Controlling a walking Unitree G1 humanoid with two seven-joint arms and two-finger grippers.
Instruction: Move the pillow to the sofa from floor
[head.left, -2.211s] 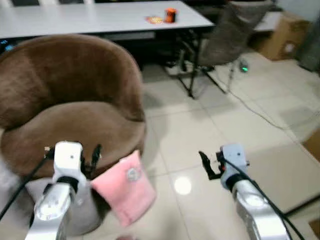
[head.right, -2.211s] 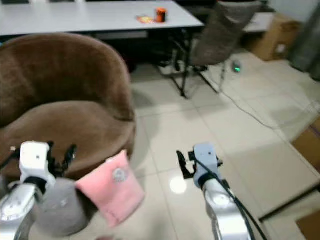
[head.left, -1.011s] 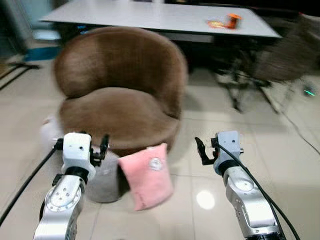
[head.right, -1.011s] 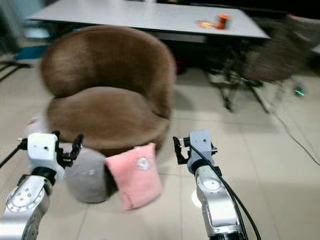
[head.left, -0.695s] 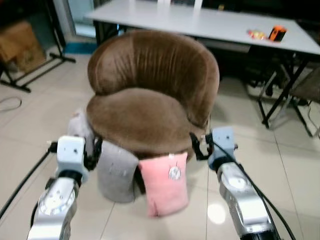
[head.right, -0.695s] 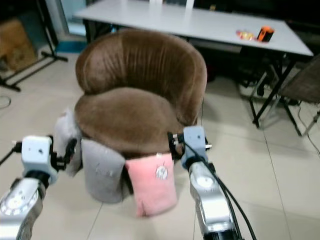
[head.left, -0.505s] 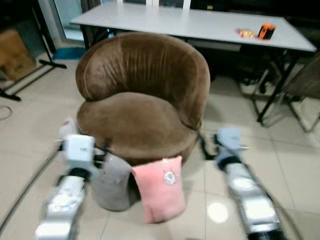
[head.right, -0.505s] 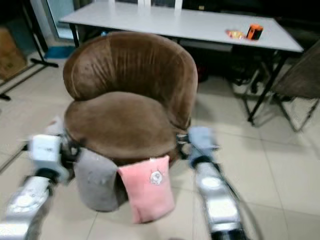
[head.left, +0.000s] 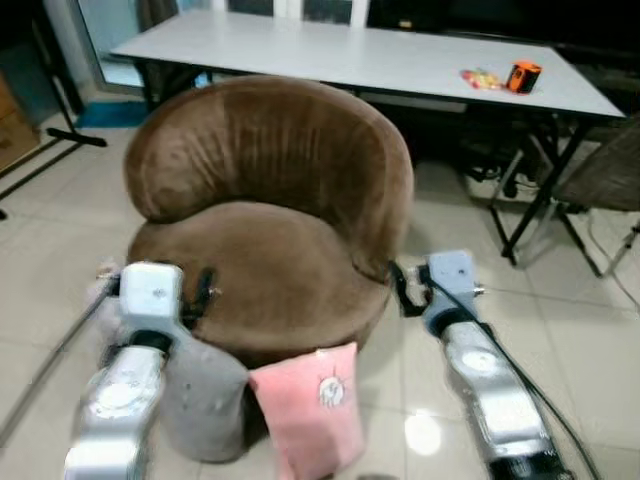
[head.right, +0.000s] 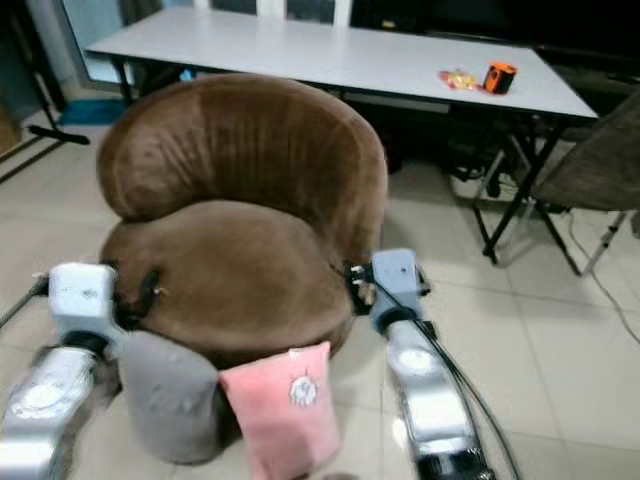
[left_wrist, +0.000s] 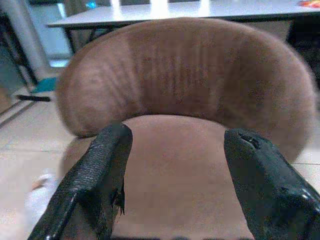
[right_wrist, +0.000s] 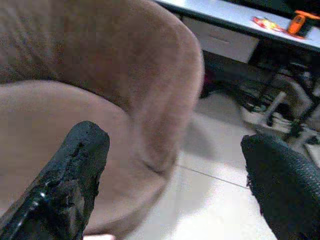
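A pink pillow (head.left: 310, 412) with a small print stands on the tiled floor, leaning against the front of the round brown sofa chair (head.left: 270, 215). Beside it on my left a grey pillow (head.left: 201, 402) also rests on the floor. My left gripper (head.left: 205, 287) hovers open at the seat's front left edge, above the grey pillow. Its two fingers (left_wrist: 102, 170) frame the seat and backrest. At the sofa's front right edge my right gripper (head.left: 399, 288) is open too, with nothing between its fingers (right_wrist: 75, 175). Both grippers are higher than the pink pillow and apart from it.
A long white table (head.left: 330, 55) stands behind the sofa with an orange object (head.left: 523, 75) on it. A grey chair with metal legs (head.left: 590, 180) is at the right. Something white (left_wrist: 37, 199) lies on the floor left of the sofa. Bare tiles (head.left: 580, 330) spread to the right.
The camera has shifted, so the sofa now looks nearer and the pillows sit lower in the picture. Both grippers stay raised and open beside the seat front.
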